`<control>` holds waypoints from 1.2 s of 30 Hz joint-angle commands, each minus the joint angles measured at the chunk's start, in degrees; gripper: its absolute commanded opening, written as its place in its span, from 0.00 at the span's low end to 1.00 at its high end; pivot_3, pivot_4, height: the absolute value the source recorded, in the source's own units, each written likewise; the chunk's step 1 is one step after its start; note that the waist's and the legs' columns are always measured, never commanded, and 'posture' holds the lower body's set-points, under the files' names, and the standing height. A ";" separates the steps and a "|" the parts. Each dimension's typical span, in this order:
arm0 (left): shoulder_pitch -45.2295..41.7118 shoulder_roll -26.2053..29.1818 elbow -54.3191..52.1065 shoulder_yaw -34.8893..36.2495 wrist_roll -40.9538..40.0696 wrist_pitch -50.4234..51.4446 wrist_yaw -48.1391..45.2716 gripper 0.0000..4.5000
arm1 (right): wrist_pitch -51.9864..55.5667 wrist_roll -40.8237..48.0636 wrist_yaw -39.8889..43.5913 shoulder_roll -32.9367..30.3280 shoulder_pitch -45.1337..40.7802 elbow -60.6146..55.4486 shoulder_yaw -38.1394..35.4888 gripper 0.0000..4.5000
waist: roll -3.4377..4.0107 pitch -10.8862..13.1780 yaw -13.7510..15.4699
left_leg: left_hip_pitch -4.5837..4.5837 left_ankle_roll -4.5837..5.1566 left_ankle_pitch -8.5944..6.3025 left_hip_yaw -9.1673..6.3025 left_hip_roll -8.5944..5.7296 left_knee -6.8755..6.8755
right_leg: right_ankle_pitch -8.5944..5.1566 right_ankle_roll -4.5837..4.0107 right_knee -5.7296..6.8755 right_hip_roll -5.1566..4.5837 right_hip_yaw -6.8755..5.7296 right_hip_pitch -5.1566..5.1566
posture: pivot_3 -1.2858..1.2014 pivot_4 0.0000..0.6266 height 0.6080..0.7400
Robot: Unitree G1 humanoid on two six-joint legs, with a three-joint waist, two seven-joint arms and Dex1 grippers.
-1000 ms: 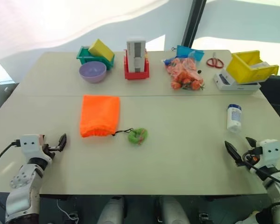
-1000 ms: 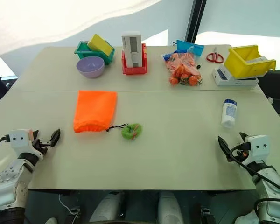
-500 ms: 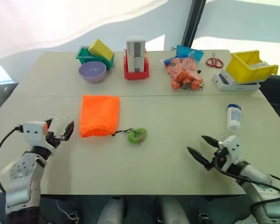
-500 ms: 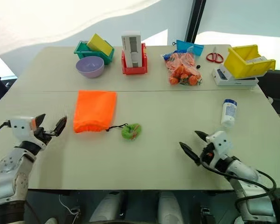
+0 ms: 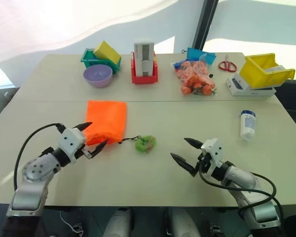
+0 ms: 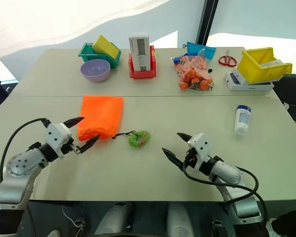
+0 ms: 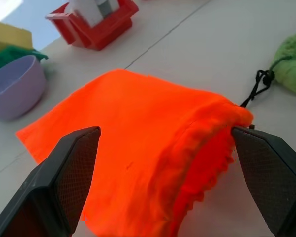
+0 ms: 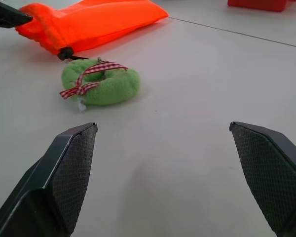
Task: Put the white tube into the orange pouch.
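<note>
The orange pouch (image 5: 106, 122) lies flat on the counter (image 5: 158, 182), left of centre, its gathered mouth turned toward the near edge. A thin black cord (image 5: 129, 140) runs from the mouth toward 3 o'clock to a green fuzzy ring (image 5: 145, 143) tied with a red-checked ribbon.

The left gripper (image 5: 91, 138) sits at the pouch's 7 o'clock, right at the mouth, with its two black fingers spread wide and holding nothing. In the left wrist view the fingers (image 7: 64, 173) frame the pouch's ruffled opening; whether a tip touches the fabric cannot be told.

The right gripper (image 5: 183, 153) hovers low over bare counter at the green ring's 4 o'clock, near it but apart, fingers likewise spread and empty, pointing toward the ring and pouch.

The white tube (image 5: 247, 124) with its blue cap lies on the counter far out at the pouch's 3 o'clock, near the right edge, well apart from both grippers and untouched.

Along the far edge, from 10 to 2 o'clock: a purple bowl (image 5: 97, 75), a green bin (image 5: 96, 59) holding a yellow block (image 5: 107, 52), a red holder (image 5: 144, 74) with a white-grey block (image 5: 144, 55), a clear bag of orange lumps (image 5: 195, 79), red scissors (image 5: 227, 64) and a yellow bin (image 5: 264, 70).
</note>
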 commanded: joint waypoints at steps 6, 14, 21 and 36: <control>-1.86 2.25 5.73 -0.88 7.96 -2.22 3.44 0.80 | -2.31 -0.73 -0.23 -0.01 0.07 -0.30 -0.74 1.00 | 0.00 0.00 -0.02 | 0.00 0.01 0.00 -0.01 0.00 -0.02 | 0.02 0.05 0.00 0.02 -0.06 -0.01 | 0.52 0.24 1.00; -2.12 -0.28 5.26 0.12 4.67 -3.08 3.74 0.00 | -3.72 -1.49 -2.35 -0.37 -0.45 1.26 -3.83 1.00 | 0.00 0.00 -0.04 | 0.00 0.01 0.00 0.00 0.00 0.00 | 0.05 0.11 0.00 0.01 -0.07 0.00 | 0.52 0.24 1.00; -1.67 -3.43 -0.11 0.56 -2.44 3.41 2.80 0.00 | -6.28 -2.78 -13.29 0.51 -5.66 6.14 -14.65 1.00 | 0.00 0.00 -0.02 | 0.00 0.01 0.00 0.01 -0.01 0.04 | 0.07 0.13 0.02 0.00 -0.06 0.02 | 0.52 0.24 1.00; -3.42 -3.88 -13.36 2.51 -21.60 27.20 1.15 0.00 | -8.47 -9.10 -26.04 -1.26 -10.71 23.28 -22.86 1.00 | 0.01 0.00 -0.32 | 0.10 0.02 0.01 0.13 -0.04 0.11 | 0.08 0.14 0.33 0.03 0.01 0.00 | 0.52 0.24 1.00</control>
